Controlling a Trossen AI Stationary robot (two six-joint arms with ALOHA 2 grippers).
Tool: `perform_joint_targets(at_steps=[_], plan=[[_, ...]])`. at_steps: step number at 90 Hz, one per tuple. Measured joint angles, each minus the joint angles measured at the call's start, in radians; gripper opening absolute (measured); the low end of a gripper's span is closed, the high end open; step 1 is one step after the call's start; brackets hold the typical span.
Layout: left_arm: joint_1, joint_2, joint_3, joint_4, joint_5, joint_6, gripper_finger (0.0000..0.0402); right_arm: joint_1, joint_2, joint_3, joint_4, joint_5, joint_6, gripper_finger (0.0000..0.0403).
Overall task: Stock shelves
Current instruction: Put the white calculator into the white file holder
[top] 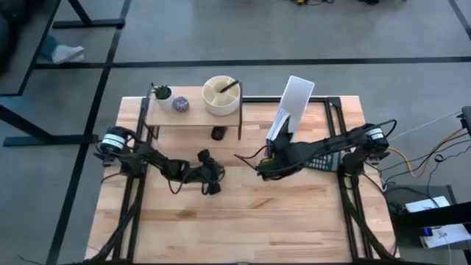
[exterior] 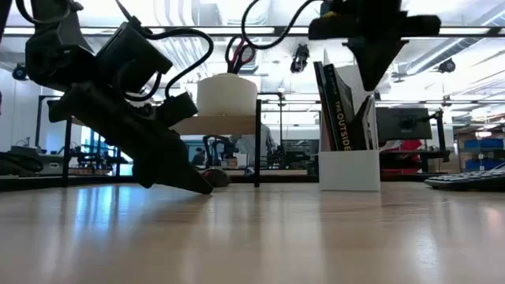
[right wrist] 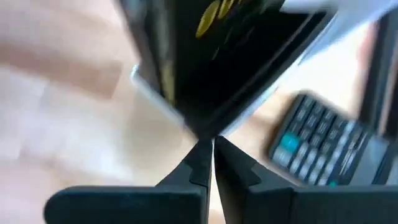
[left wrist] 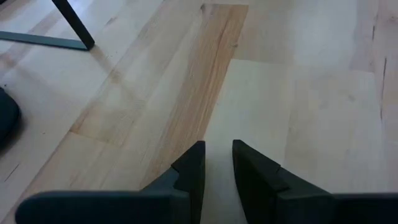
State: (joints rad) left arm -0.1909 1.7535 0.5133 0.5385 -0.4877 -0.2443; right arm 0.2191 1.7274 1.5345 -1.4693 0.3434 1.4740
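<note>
The shelves (top: pixel 193 116) stand at the table's far left, a light-wood board on thin black legs (exterior: pixel 257 142). On the board are a small plant (top: pixel 161 93), a purple ball (top: pixel 180 104) and a white bowl (top: pixel 221 96). A dark object (top: pixel 218 133) lies on the table under the board. A white file holder (top: pixel 296 99) with upright books (exterior: pixel 335 106) stands far right of centre. My left gripper (left wrist: pixel 219 155) is low over the tabletop near the shelves, open by a narrow gap, with nothing between its fingers. My right gripper (right wrist: pixel 210 146) points down over the file holder, shut, its tips at a black book's corner (right wrist: pixel 200 127). My right gripper comes from above, pointing down, and its shut fingertips (right wrist: pixel 199 155) stand right at the black book's corner. I cannot tell whether they touch it or hold any of it.
A dark calculator (top: pixel 322 162) lies on the table to the right of my right gripper and also shows in the right wrist view (right wrist: pixel 323 149). Bare wood spreads over the table's near half (top: pixel 243 228).
</note>
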Motion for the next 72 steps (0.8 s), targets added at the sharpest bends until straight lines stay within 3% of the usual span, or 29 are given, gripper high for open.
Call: perform_joint_targets(at_steps=[37, 57, 72], plan=[[0.0, 0.0, 0.0, 0.0, 0.0, 0.003, 0.0066, 0.009, 0.004, -0.085, 0.096, 0.058, 0.066, 0.0], [0.0, 0.0, 0.0, 0.0, 0.0, 0.004, 0.0066, 0.004, -0.003, -0.082, 0.067, 0.228, 0.079, 0.0], [0.0, 0.0, 0.0, 0.0, 0.0, 0.004, 0.0066, -0.031, -0.007, -0.069, -0.003, 0.277, 0.056, 0.0]])
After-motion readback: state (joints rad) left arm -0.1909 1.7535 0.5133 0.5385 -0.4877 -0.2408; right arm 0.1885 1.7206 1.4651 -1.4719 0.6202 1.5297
